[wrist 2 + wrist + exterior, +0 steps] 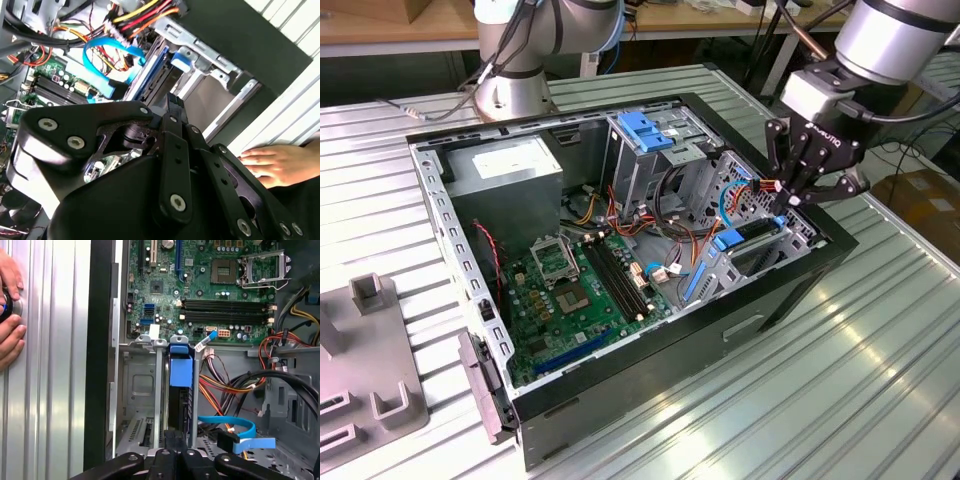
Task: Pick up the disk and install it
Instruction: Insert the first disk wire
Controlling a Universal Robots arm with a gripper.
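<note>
Blue-framed disk point(178, 399) edge-on in the drive cage point(137, 385), near end hidden behind the jaws, grip impossible to tell

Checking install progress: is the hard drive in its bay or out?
In: the hard drive stands on edge between metal rails of the drive cage, gripper at its outer end. Fully seated: cannot tell.
</note>
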